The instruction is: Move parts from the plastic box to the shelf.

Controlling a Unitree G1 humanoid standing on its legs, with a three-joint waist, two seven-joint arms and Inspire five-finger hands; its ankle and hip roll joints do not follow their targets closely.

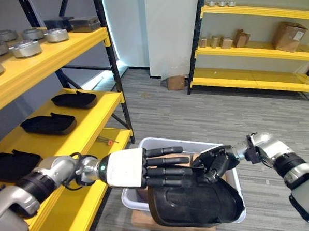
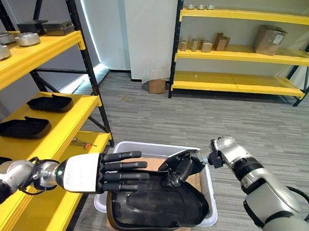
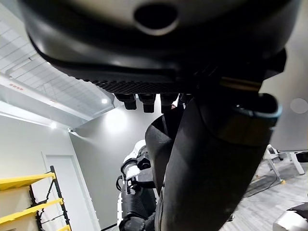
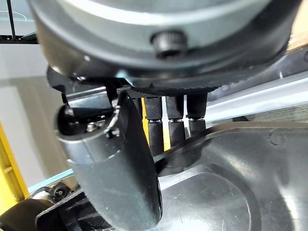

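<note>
Even, bright indoor light is filling the room, with a pale glare washing over the floor (image 1: 98, 79) at the far left behind the yellow shelf (image 1: 48, 61). Ceiling spotlights (image 3: 104, 101) are glowing in the left wrist view, where the near hand (image 3: 159, 43) is appearing dark and blurred.

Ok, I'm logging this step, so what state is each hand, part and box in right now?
Left hand: open, straight fingers held over the black part.
Right hand: shut on the black part's edge.
Black part: held over the plastic box.
Plastic box: on a cardboard box by the shelf.
Shelf: already carrying three black parts.
</note>
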